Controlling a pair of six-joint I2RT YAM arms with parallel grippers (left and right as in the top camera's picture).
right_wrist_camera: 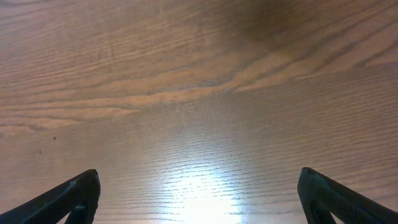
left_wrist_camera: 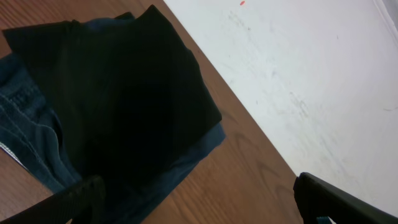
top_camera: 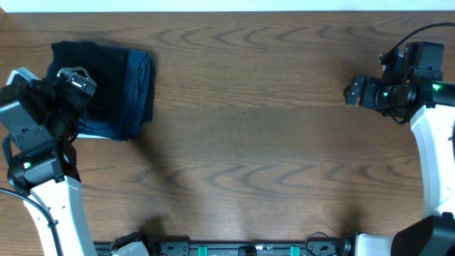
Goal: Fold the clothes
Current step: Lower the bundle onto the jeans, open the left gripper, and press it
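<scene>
The clothes, a black T-shirt (top_camera: 106, 71), lie folded into a compact rectangle at the table's far left, on top of a dark blue denim-like garment (top_camera: 141, 92). In the left wrist view the black fold (left_wrist_camera: 124, 93) covers most of the blue denim (left_wrist_camera: 31, 137), which shows along its edges. My left gripper (top_camera: 77, 82) hovers over the pile's left part, open, with nothing between its fingers (left_wrist_camera: 84, 196). My right gripper (top_camera: 353, 92) stands open over bare wood at the far right, far from the clothes. Its fingers (right_wrist_camera: 81, 193) are empty.
The brown wooden table (top_camera: 242, 142) stretches between the two arms. Its far edge runs just behind the pile, with white floor (left_wrist_camera: 298, 74) beyond it. The arm bases stand at the front corners.
</scene>
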